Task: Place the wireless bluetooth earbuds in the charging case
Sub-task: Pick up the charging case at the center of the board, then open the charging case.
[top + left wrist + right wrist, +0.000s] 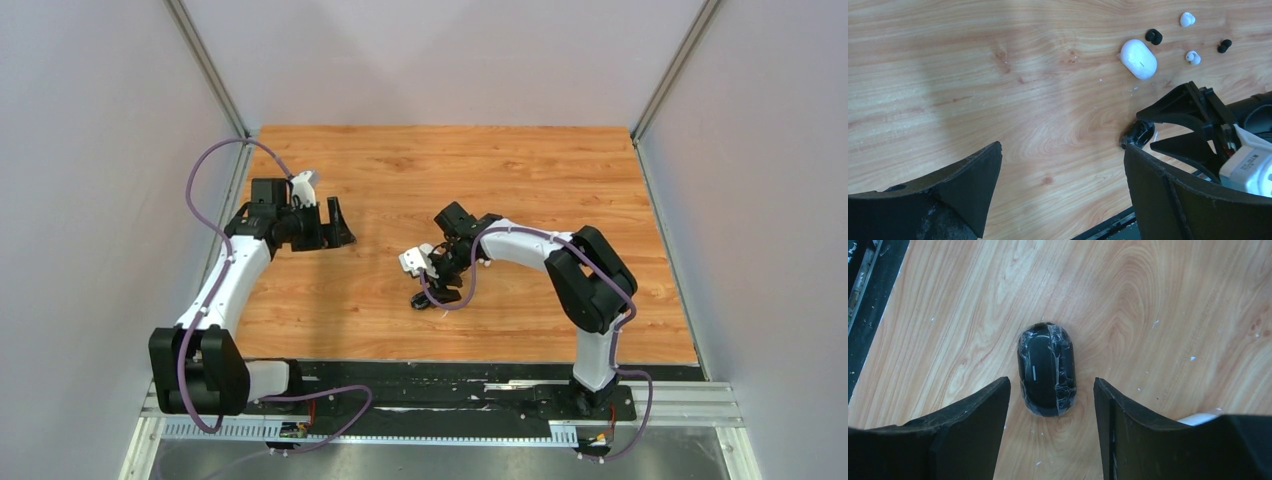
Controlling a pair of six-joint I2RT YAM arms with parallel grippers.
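We judge the task barely begun; on the wooden table (560,180) nothing has yet gone into a case. The right gripper (1052,385) hangs near the middle of the table, a little toward the near edge; its jaws are spread and hold nothing, with one finger on either side of the black case (1046,369). That case lies flat between them, apart from both, lid down and wrapped in what looks like clear film. The left gripper (1063,165) stands nearer the left edge, likewise parted wide and empty, well apart from every task thing. The white case (1138,58) lies shut beyond the black one, near the middle of the table as far as we can tell, since the right arm hides it from above. Around it all four buds lie loose on the wood: two white earbuds (1187,19) and two black earbuds (1153,36); one black bud sits just beside the white case, the others near it, and none is between either gripper's fingers. Opening a case, then picking and seating each bud, is what we reckon is left.
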